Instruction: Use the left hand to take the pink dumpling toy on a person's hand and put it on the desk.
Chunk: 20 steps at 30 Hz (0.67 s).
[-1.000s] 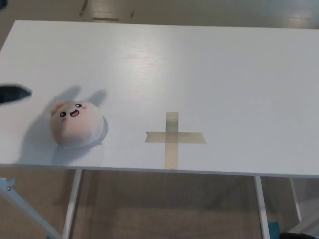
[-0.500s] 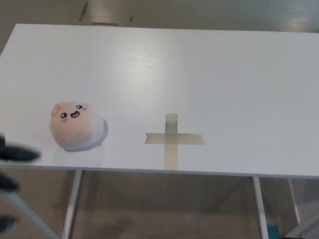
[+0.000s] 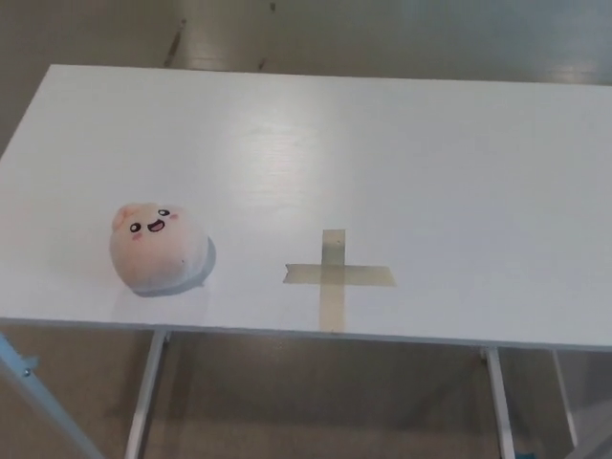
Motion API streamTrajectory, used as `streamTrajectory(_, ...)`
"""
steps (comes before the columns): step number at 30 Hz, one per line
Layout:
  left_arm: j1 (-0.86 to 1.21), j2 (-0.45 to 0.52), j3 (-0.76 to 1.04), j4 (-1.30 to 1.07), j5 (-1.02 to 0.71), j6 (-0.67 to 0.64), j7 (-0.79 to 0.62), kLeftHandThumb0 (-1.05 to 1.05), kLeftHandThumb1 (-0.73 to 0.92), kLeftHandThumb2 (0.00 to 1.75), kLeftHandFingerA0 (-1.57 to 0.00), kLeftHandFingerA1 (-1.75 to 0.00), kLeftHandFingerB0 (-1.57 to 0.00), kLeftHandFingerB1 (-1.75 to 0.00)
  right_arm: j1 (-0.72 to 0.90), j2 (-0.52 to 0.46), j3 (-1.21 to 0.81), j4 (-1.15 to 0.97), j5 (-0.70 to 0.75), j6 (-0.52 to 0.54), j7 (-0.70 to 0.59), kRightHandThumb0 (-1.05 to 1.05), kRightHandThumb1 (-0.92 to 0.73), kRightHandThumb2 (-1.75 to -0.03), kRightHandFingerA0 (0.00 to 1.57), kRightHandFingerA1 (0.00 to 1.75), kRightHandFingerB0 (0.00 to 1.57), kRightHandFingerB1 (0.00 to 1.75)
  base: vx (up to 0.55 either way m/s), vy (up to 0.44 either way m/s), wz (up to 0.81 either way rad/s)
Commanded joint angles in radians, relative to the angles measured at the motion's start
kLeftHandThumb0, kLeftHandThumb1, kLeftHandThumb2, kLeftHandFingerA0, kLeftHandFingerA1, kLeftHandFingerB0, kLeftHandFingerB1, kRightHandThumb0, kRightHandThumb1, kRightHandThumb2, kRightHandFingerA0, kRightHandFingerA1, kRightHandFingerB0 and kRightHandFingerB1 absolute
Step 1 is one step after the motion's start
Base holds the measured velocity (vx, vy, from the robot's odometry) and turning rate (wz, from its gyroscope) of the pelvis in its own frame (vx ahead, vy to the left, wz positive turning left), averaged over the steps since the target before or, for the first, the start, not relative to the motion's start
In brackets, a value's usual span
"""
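Change: the left robot hand, at the left edge a moment ago, is now out of view; right one unseen too, so finger state cannot be told.
Toy [image 3: 158, 248]: alone on the worktop [image 3: 402, 163], left of the tape cross [image 3: 336, 276].
Meaning: placement looks done.

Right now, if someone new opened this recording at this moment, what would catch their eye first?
The pink dumpling toy with its smiling face, sitting alone near the front left of the white desk. Next, the tape cross stuck to the desk to the toy's right, near the front edge and apart from it. Neither robot hand nor any person shows in the head view.
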Motion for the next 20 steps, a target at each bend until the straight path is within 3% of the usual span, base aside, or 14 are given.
streamTrajectory(1,-0.331,-0.06,-0.276,0.511,0.389,0.031,0.408,-0.55,0.67,0.6,-0.64,-0.44,-0.44,-0.36,0.033,0.009,0.012,0.017,-0.016,-0.007,-0.031,-0.21,-0.67,-0.6,0.63,0.46,0.51,0.42,0.0,0.0,0.0)
streamTrajectory(2,-0.417,-0.08,-0.293,0.646,0.385,0.047,0.454,-0.72,0.64,0.95,-0.46,-0.52,-0.34,-0.47,0.035,0.011,0.011,0.017,-0.014,-0.008,-0.033,-0.21,-0.67,-0.6,0.63,0.46,0.51,0.42,0.0,0.0,0.0)
streamTrajectory(4,-0.572,-0.12,-0.305,0.9,0.359,0.086,0.537,-0.81,0.74,1.08,-0.37,-0.5,-0.2,-0.41,0.038,0.016,0.009,0.016,-0.01,-0.011,-0.032,-0.21,-0.67,-0.6,0.63,0.46,0.52,0.42,0.0,0.0,0.0)
streamTrajectory(5,-0.674,-0.15,-0.294,1.08,0.327,0.118,0.601,-0.76,0.88,0.67,-0.35,-0.33,-0.3,-0.31,0.037,0.021,0.008,0.015,-0.008,-0.013,-0.031,-0.22,-0.67,-0.6,0.63,0.46,0.52,0.42,0.0,0.0,0.0)
streamTrajectory(7,-0.713,-0.164,-0.282,1.173,0.306,0.125,0.651,-0.75,0.9,0.68,-0.32,-0.32,-0.24,-0.29,0.039,0.024,0.008,0.013,-0.007,-0.015,-0.031,-0.22,-0.67,-0.6,0.63,0.46,0.51,0.42,0.0,0.0,0.0)
streamTrajectory(8,-0.717,-0.177,-0.273,1.226,0.296,0.133,0.698,-0.76,0.76,0.98,-0.22,-0.43,-0.14,-0.39,0.042,0.026,0.007,0.011,-0.005,-0.02,-0.029,-0.22,-0.67,-0.6,0.63,0.46,0.51,0.42,0.0,0.0,0.0)
streamTrajectory(10,-0.721,-0.189,-0.266,1.284,0.285,0.139,0.75,-0.76,0.76,0.98,-0.22,-0.43,-0.14,-0.39,0.046,0.027,0.005,0.009,-0.003,-0.026,-0.028,-0.22,-0.67,-0.6,0.63,0.46,0.51,0.42,0.0,0.0,0.0)
streamTrajectory(11,-0.714,-0.171,-0.29,1.318,0.298,0.12,0.736,-0.71,0.91,0.69,-0.31,-0.33,-0.15,-0.27,0.043,0.029,0.001,0.008,0.002,-0.026,-0.025,-0.22,-0.67,-0.6,0.63,0.47,0.52,0.42,0.0,0.0,0.0)
streamTrajectory(12,-0.732,-0.155,-0.305,1.336,0.301,0.109,0.702,-0.73,0.77,1.0,-0.25,-0.45,-0.13,-0.39,0.03,0.024,-0.002,0.007,0.005,-0.023,-0.022,-0.22,-0.67,-0.6,0.64,0.47,0.52,0.43,0.0,0.0,0.0)
streamTrajectory(13,-0.748,-0.149,-0.308,1.342,0.297,0.107,0.683,-0.73,0.77,1.0,-0.25,-0.45,-0.13,-0.39,0.021,0.021,-0.004,0.006,0.007,-0.021,-0.021,-0.22,-0.67,-0.6,0.64,0.47,0.52,0.43,0.0,0.0,0.0)
streamTrajectory(14,-0.763,-0.142,-0.31,1.348,0.292,0.101,0.667,-0.7,0.92,0.7,-0.35,-0.34,-0.19,-0.28,0.012,0.016,-0.005,0.006,0.007,-0.018,-0.019,-0.22,-0.67,-0.6,0.64,0.47,0.52,0.43,0.0,0.0,0.0)
streamTrajectory(17,-0.78,-0.13,-0.308,1.369,0.27,0.084,0.652,-0.72,0.77,0.99,-0.28,-0.45,-0.16,-0.4,0.0,0.012,-0.001,0.004,0.002,-0.012,-0.019,-0.22,-0.67,-0.6,0.64,0.47,0.52,0.43,0.0,0.0,0.0)
streamTrajectory(18,-0.782,-0.128,-0.305,1.376,0.261,0.082,0.643,-0.69,0.92,0.7,-0.38,-0.35,-0.22,-0.29,-0.003,0.012,-0.001,0.004,0.003,-0.01,-0.018,-0.22,-0.67,-0.6,0.63,0.47,0.52,0.43,0.0,0.0,0.0)
streamTrajectory(20,-0.785,-0.126,-0.304,1.384,0.255,0.08,0.637,-0.69,0.92,0.7,-0.38,-0.35,-0.22,-0.29,-0.005,0.013,-0.003,0.003,0.005,-0.01,-0.018,-0.22,-0.67,-0.6,0.63,0.47,0.52,0.43,0.0,0.0,0.0)
